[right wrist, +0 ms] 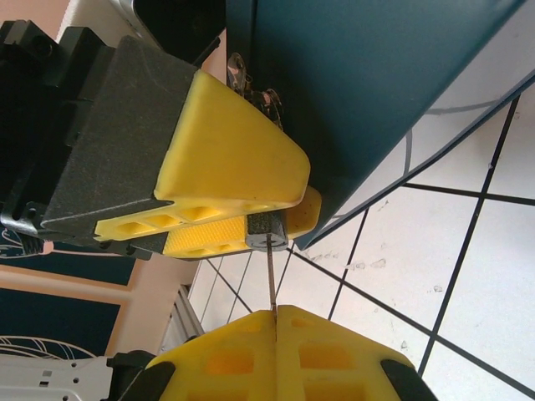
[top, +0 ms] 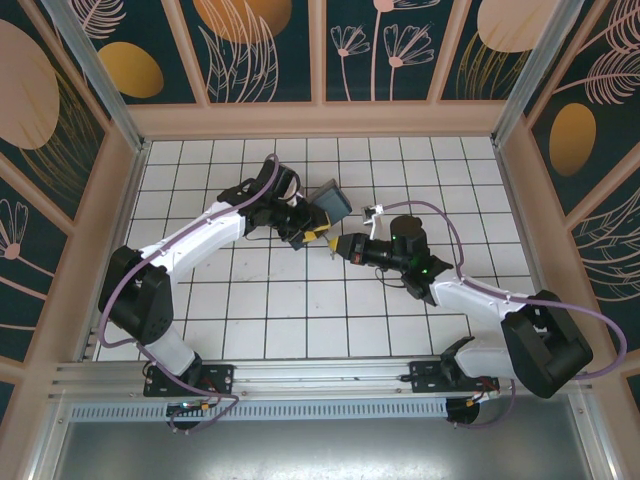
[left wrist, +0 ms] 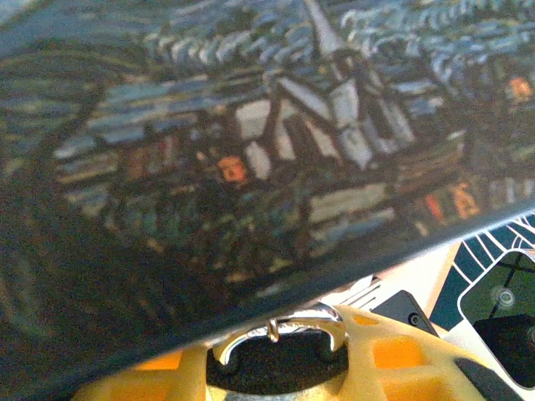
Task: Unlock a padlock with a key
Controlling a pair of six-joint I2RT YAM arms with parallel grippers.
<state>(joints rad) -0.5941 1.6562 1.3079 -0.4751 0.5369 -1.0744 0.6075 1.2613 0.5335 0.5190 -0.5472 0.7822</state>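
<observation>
- Top external view: my left fingers [top: 316, 236] and my right fingers [top: 338, 249] meet tip to tip near the middle of the white tiled desk [top: 300, 310], just beside the blue painted box [top: 332, 203].
- Right wrist view: my right fingers [right wrist: 234, 359] are pressed together on the key [right wrist: 271, 280] — a thin silvery blade standing straight up out of the seam between them.
- The key's far end reaches the underside of the padlock [right wrist: 267, 227]; I cannot tell how far it sits in the keyhole.
- My left fingers [right wrist: 226, 150] are clamped on the padlock's dark body, one yellow pad on each side, holding it off the desk.
- Left wrist view: the padlock's silver shackle [left wrist: 280, 330] arches up between my left fingers [left wrist: 393, 351], both legs running down to the dark body.
- The box stands close beyond the shackle — its painted side blurred.
</observation>
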